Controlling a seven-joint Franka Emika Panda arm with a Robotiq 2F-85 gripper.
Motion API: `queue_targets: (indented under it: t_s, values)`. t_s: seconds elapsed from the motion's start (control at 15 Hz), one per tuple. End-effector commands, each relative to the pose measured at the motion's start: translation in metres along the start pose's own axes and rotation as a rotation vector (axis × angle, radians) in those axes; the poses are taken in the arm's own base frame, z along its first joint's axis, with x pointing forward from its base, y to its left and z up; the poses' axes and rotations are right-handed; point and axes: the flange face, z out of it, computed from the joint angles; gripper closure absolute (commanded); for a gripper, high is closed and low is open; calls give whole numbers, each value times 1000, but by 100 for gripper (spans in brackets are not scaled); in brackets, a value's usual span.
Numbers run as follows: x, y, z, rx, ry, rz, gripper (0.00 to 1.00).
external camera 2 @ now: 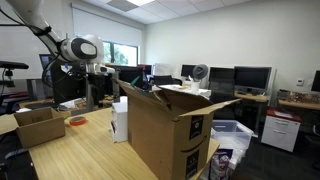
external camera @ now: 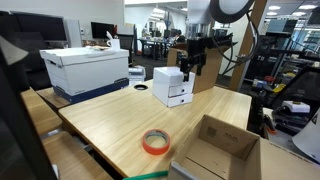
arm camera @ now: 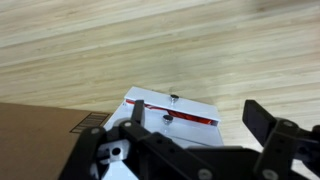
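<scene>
Observed: my gripper (external camera: 192, 66) hangs over the far side of the wooden table (external camera: 110, 120), in front of the white carton (external camera: 172, 87); whether I touch the carton cannot be told from the exterior views. In the wrist view my gripper (arm camera: 197, 128) is spread wide. The fingers (arm camera: 262, 118) stand well apart and grip nothing, and the carton (arm camera: 175, 108) shows between them, its slightly open lower drawer showing something red inside.

Position of the carton: upright on the table, near the far edge, just beside a white storage bin (external camera: 88, 68) on a blue base; the two look apart.

Surroundings: a roll of orange tape (external camera: 154, 142) lies flat near the front edge, well apart from the carton; an open cardboard box (external camera: 222, 148) sits to its side. In an exterior view a tall cardboard box (external camera 2: 165, 130) with raised flaps stands in the foreground and partly hides the carton (external camera 2: 120, 120).
</scene>
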Motion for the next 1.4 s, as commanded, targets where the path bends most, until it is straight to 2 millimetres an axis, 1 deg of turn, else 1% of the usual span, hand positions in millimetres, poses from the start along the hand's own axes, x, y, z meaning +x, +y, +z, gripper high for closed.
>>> queue_targets:
  t_s: [0.0,0.27,0.6,0.87,1.07,1.33]
  values:
    - [19,1,5,-17,5,32,0]
    - [28,7,12,9,7,93,0]
    - [26,18,9,65,63,158,0]
    - [25,21,8,123,128,188,0]
    - [23,22,11,124,145,178,0]
    - [17,27,16,98,121,172,0]
